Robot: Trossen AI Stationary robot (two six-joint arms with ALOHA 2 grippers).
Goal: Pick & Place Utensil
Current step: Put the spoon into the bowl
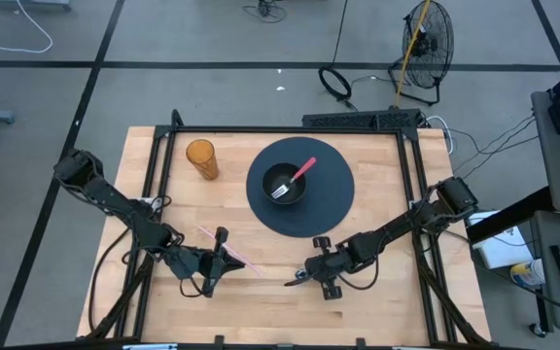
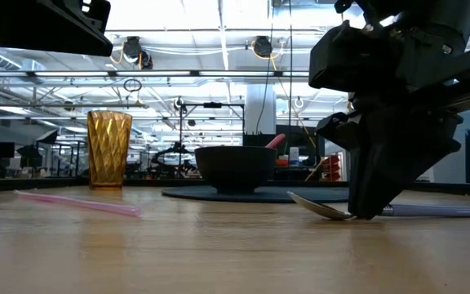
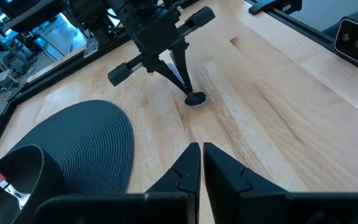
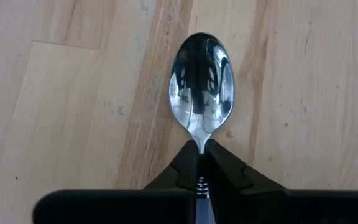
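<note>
right wrist view is showing the spoon point(image 4: 201, 90) lying flat on the wooden table point(image 4: 61, 124); it's looking light, stiff and slick polished metal, so i'd be gripping the thin neck; the right gripper point(image 4: 201, 157) is pinching shut on exactly that, bowl sticking out front; left gripper point(image 3: 201, 163) is sitting closed and empty nearby.

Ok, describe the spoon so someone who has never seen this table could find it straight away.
Start at the round dark placemat in the middle of the wooden table, then move toward the near edge just below it. There the right tool is shut on the neck of the spoon, which lies flat on bare wood. It is the only shiny metal oval bowl there; the fork sits in the black bowl.
</note>
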